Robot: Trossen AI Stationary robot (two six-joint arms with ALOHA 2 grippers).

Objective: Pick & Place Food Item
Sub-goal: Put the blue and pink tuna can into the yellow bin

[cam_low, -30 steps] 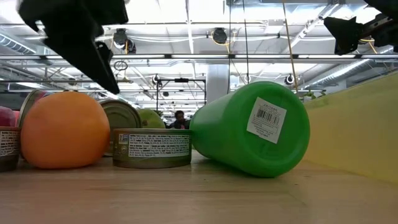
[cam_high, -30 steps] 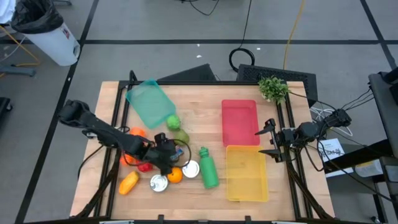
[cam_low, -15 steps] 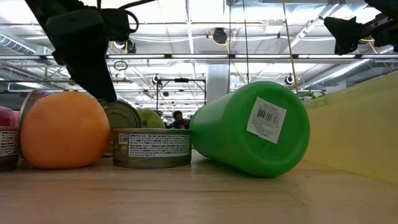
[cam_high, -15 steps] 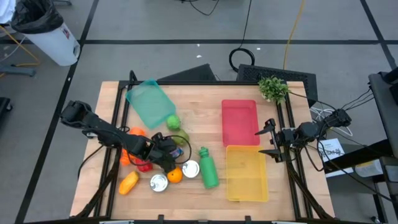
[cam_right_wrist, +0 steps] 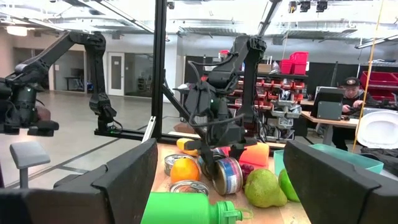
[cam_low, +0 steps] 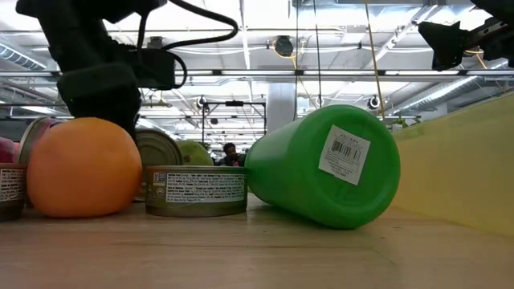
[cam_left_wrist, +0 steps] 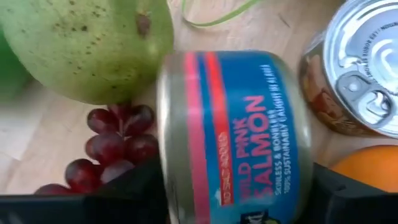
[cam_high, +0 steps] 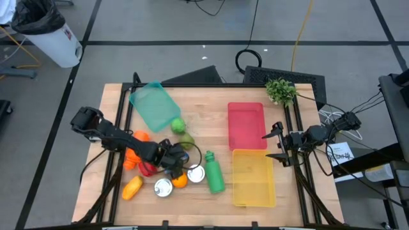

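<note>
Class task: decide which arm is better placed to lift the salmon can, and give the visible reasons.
Left. The left gripper already straddles the salmon can among the food, its fingers at both sides. The right gripper hangs open at the far table edge beside the trays.

Looks like a robotics lab inside an industrial workshop hall. Bare grey concrete floor point(cam_high: 192, 25) with taped lines around a wooden workbench point(cam_high: 198, 108), cables point(cam_high: 252, 57) trailing off at 12 o'clock, a lined bin point(cam_high: 48, 35) at 10 o'clock. Overhead: exposed trusses, pipes and ceiling lamps point(cam_low: 283, 46). Beyond the table: another robot arm point(cam_right_wrist: 93, 68) on a stand at 9 o'clock, red storage bins point(cam_right_wrist: 292, 65) on shelving, and a person at a desk point(cam_right_wrist: 348, 96) at 3 o'clock.
</note>
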